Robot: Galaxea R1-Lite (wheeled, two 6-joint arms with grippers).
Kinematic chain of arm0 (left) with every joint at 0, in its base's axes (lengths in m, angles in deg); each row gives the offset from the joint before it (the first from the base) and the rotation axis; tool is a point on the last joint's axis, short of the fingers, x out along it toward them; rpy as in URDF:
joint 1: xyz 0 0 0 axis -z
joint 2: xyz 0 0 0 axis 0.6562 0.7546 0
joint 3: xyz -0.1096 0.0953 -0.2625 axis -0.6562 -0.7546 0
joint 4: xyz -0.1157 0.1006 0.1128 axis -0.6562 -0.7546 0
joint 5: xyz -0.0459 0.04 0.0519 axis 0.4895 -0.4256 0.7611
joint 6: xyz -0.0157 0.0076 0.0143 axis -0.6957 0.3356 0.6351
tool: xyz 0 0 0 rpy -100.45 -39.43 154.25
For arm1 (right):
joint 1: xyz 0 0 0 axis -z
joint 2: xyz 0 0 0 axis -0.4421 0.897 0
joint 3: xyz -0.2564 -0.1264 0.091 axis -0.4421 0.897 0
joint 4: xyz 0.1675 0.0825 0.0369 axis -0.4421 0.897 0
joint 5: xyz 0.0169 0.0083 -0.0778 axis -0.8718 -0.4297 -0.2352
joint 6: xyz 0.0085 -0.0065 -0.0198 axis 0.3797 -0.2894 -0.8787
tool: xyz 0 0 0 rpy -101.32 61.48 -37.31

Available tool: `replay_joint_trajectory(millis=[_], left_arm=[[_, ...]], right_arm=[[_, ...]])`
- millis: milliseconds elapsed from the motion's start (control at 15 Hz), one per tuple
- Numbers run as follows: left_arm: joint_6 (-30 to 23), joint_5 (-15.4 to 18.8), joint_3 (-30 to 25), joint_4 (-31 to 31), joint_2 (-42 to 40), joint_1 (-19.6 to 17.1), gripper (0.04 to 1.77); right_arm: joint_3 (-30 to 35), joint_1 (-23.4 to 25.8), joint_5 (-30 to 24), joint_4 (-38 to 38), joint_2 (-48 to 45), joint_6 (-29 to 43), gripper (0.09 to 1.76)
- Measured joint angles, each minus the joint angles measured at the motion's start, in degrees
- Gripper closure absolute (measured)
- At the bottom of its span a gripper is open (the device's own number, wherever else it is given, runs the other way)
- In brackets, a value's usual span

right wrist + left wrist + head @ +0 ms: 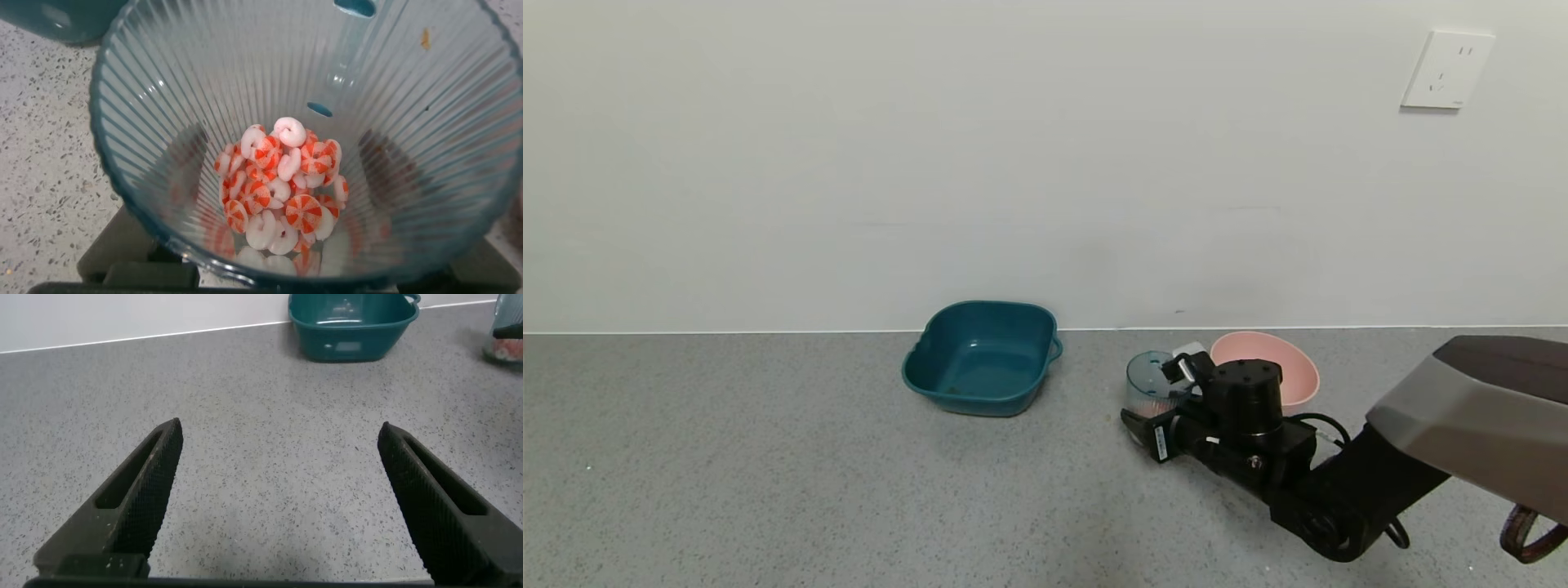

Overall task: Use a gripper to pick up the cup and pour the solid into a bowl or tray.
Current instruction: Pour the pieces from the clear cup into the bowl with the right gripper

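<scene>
The blue-tinted ribbed cup [1148, 382] stands on the grey counter, to the right of the teal basin [980, 356]. My right gripper [1156, 397] is around the cup, with one finger on each side and pressed against its wall. In the right wrist view the cup [163, 98] fills the picture. White and orange-red round pieces [282, 192] lie heaped in its bottom, and the dark fingers [189, 167] show through the ribbed wall. The basin holds nothing that I can see. My left gripper [279, 429] is open and empty, high over bare counter, outside the head view.
A round pink bowl [1270, 366] lies tilted just behind my right wrist, near the wall. The left wrist view shows the basin [351, 328] far ahead and the cup [508, 335] at the edge. A wall socket [1447, 70] is at upper right.
</scene>
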Motion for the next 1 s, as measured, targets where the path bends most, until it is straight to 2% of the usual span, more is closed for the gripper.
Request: replay_joint_trajectory(millis=[267, 533, 1000], left_arm=[[0.0, 0.0, 0.0, 0.0, 0.0, 0.0, 0.09], [0.0, 0.0, 0.0, 0.0, 0.0, 0.0, 0.09], [0.0, 0.0, 0.0, 0.0, 0.0, 0.0, 0.09]], right_arm=[[-5.2, -0.2, 0.1, 11.7, -5.0, -0.2, 0.50], [-12.3, -0.3, 2.8, 19.9, -8.6, -6.1, 0.50], [-29.5, -0.7, 6.3, 36.8, -9.1, -13.2, 0.50]])
